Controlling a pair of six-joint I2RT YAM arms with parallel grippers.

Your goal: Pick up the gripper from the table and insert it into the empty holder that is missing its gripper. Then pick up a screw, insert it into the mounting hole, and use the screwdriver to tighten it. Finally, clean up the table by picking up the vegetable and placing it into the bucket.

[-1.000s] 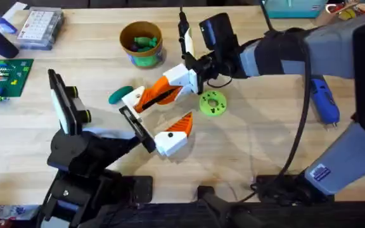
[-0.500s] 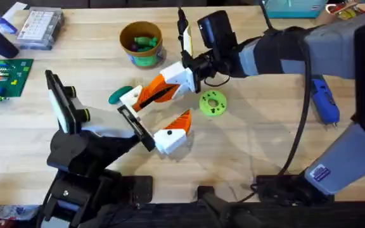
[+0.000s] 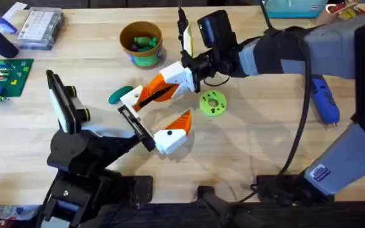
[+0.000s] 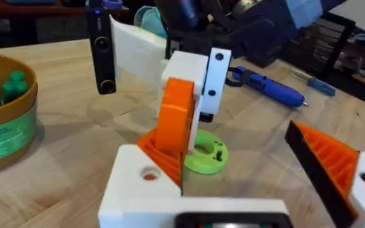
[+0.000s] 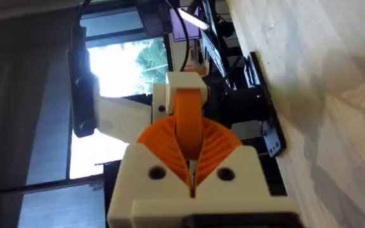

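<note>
From my remote station, overhead: the wooden bench (image 3: 246, 145) carries the whole scene. The grey right arm (image 3: 284, 50) reaches in from 3 o'clock to the bench's middle. The black left arm (image 3: 87, 152) rises from 7 o'clock.

The right tool (image 3: 146, 95) points toward 8 o'clock. Its orange ribbed pads (image 5: 217, 145) are pressed together, and they appear to clamp the gripper (image 3: 129, 96), whose white end juts out beyond them.

The left tool (image 3: 155, 115) stands spread wide. The holder (image 3: 135, 123), a thin black bar, sits on one side and its lone orange-and-white finger (image 3: 173, 133) at 4 o'clock of it. Nothing lies between them. The gripper hangs just at 12 o'clock of the holder's bare end; I cannot tell whether the two touch.

The bucket (image 3: 142, 43) stands at 12 o'clock of the tools, with green pieces inside. A blue screwdriver (image 3: 325, 98) lies far off at 3 o'clock. A lime-green disc (image 3: 212, 103) rests just at 3 o'clock of the right tool.

The vegetable (image 3: 119, 95) lies on the bench, just at 9 o'clock of the gripper.
</note>
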